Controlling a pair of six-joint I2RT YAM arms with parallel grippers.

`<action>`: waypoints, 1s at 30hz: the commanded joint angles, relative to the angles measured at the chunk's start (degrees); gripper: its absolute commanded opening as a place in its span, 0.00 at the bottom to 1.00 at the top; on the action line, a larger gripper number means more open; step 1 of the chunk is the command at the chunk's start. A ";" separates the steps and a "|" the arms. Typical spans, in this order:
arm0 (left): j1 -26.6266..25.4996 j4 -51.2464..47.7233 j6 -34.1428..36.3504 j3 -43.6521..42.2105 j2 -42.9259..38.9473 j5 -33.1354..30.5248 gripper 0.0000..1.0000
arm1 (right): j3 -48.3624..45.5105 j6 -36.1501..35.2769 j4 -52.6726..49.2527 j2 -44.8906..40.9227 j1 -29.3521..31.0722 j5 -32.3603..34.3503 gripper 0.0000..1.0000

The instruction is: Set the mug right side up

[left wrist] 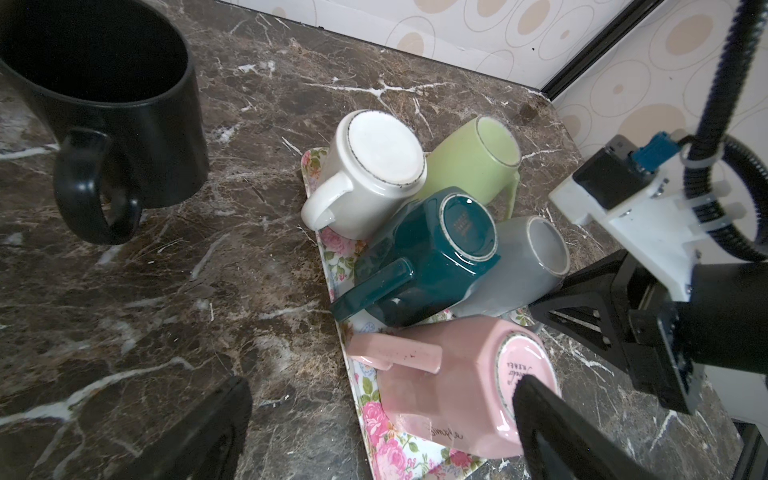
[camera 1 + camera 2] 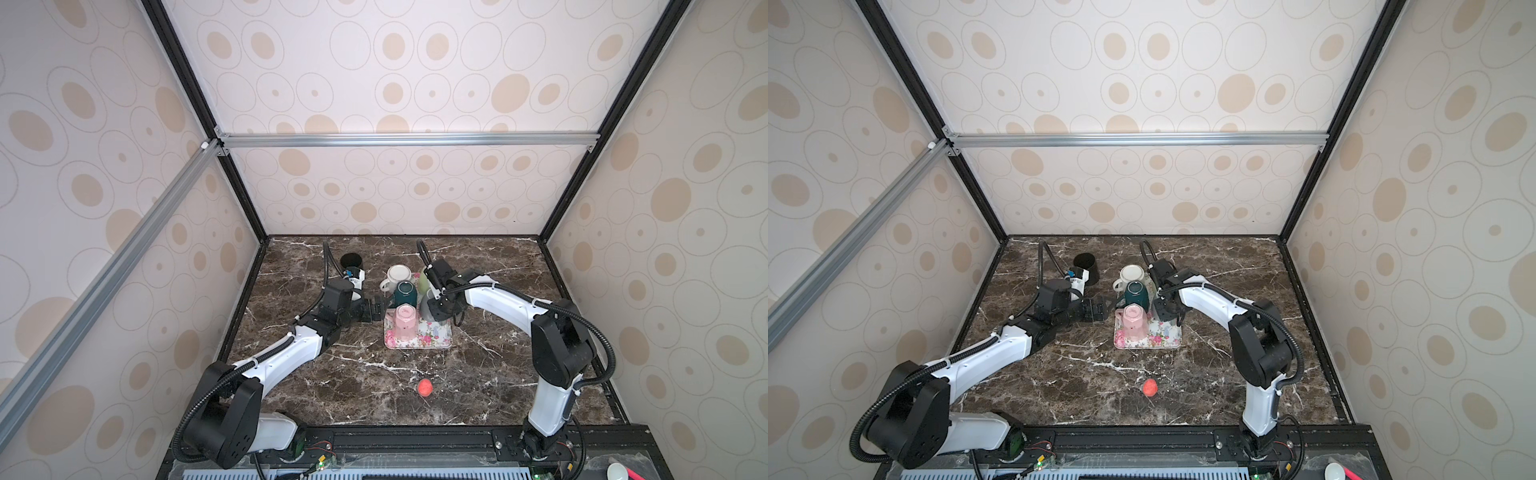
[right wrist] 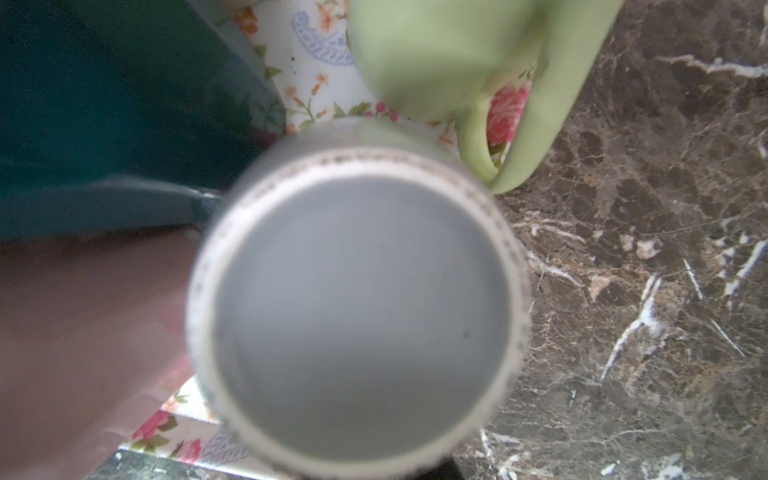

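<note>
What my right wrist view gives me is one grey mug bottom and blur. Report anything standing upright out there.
Observer: A black mug stands upright on the table, off the tray, to the far left.
Operator: Now place the left gripper.
Observer: The left gripper is open, at the tray's left edge beside the pink mug.
Operator: Name any mug I'm missing.
Observer: A white mug sits upside down at the tray's far left corner.
</note>
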 commanded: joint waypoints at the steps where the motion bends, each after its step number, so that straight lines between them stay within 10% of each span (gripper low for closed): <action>1: -0.28 0.86 -0.41 1.21 -0.76 -0.07 0.98 | -0.72 0.76 -0.65 -0.32 0.29 1.97 0.12; 30: -0.21 0.71 -0.41 0.28 -3.77 -2.01 0.98 | -0.74 1.64 0.34 -2.27 0.58 1.72 0.04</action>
